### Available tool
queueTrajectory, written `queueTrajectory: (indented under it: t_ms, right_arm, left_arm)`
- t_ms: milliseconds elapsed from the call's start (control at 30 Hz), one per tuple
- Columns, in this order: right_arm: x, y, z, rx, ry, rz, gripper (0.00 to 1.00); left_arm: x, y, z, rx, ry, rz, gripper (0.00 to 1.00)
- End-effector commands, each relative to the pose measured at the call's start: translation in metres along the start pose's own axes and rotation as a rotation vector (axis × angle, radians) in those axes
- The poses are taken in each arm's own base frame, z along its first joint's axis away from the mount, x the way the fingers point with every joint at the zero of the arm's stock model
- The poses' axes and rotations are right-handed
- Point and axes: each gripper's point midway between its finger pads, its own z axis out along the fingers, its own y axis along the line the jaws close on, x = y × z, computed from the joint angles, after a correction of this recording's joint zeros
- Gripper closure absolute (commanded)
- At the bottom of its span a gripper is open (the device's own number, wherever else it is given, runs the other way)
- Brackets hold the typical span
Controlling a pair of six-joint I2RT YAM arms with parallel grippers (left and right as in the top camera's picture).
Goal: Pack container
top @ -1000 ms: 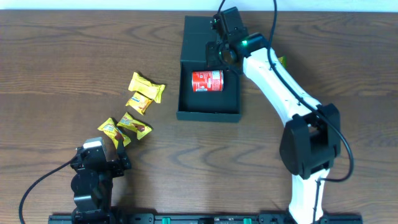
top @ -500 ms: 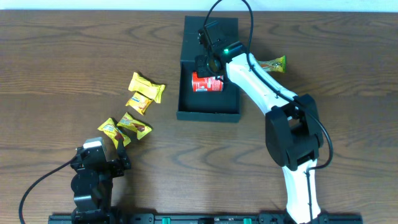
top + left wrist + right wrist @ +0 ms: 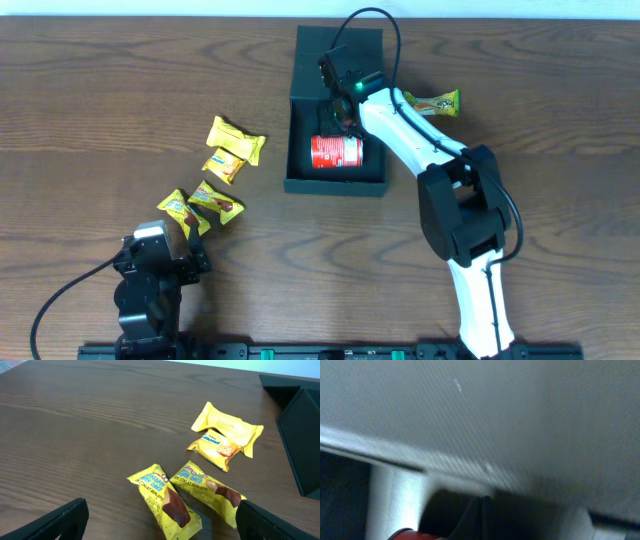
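Note:
The dark teal container stands open at the table's back centre, its flap lid folded back. A red can lies on its side inside. My right gripper is inside the box just behind the can, fingers shut together with nothing between them. A sliver of the can shows at the lower left of that blurred view. My left gripper rests open at the front left, near the closest yellow snack packet. The container's corner shows at the right of the left wrist view.
Several yellow snack packets lie left of the box: a pair and a nearer pair. One more packet lies right of the box beside the right arm.
The red can has shifted toward the box's front wall. My right gripper moved down behind the can. The packet right of the box came into view. The left arm is still.

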Motion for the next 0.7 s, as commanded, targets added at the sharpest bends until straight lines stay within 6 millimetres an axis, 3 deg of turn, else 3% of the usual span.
queueTrajectory:
  t_ms: [0, 400, 533, 667]
  right_arm:
    - [0.008, -0.002, 0.0, 0.023, 0.025, 0.036, 0.98]
    - [0.041, -0.016, -0.005, 0.08, 0.16, 0.038, 0.98]
    - [0.034, -0.017, -0.016, 0.098, 0.136, 0.065, 0.98]
    - [0.011, -0.022, -0.053, 0.139, 0.031, 0.077, 0.99]
  left_arm:
    - [0.007, 0.003, 0.002, -0.017, 0.017, 0.002, 0.05]
    - [0.007, 0.003, 0.002, -0.017, 0.017, 0.002, 0.05]
    - [0.007, 0.003, 0.002, -0.017, 0.017, 0.002, 0.05]
    - [0.007, 0.004, 0.002, -0.017, 0.017, 0.002, 0.05]
